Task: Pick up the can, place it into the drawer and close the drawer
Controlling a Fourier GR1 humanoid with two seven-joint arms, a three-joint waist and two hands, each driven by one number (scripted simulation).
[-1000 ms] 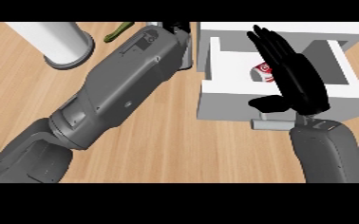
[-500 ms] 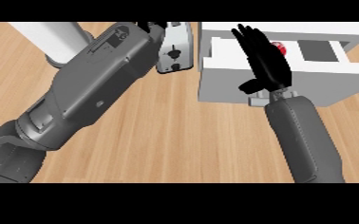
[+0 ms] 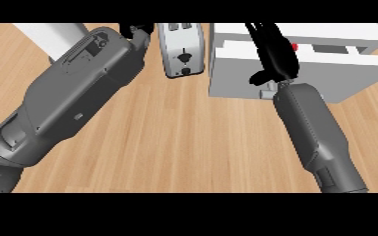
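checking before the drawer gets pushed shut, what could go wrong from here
1. The right robot hand lies over the white drawer with straight fingers; pushing from there, the fingers might get caught as it closes.
2. Only a red bit of the can shows beside the hand, so whether it sits fully inside cannot be told; it might jam the drawer.
3. The left forearm is close to the toaster and could nudge it.

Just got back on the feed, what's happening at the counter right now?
The right hand, fingers straight, is laid against the front of the white drawer. A bit of the red can shows inside it, beside the hand. The drawer is not fully closed. The left hand is mostly cut off by the top edge of the picture, next to a toaster.
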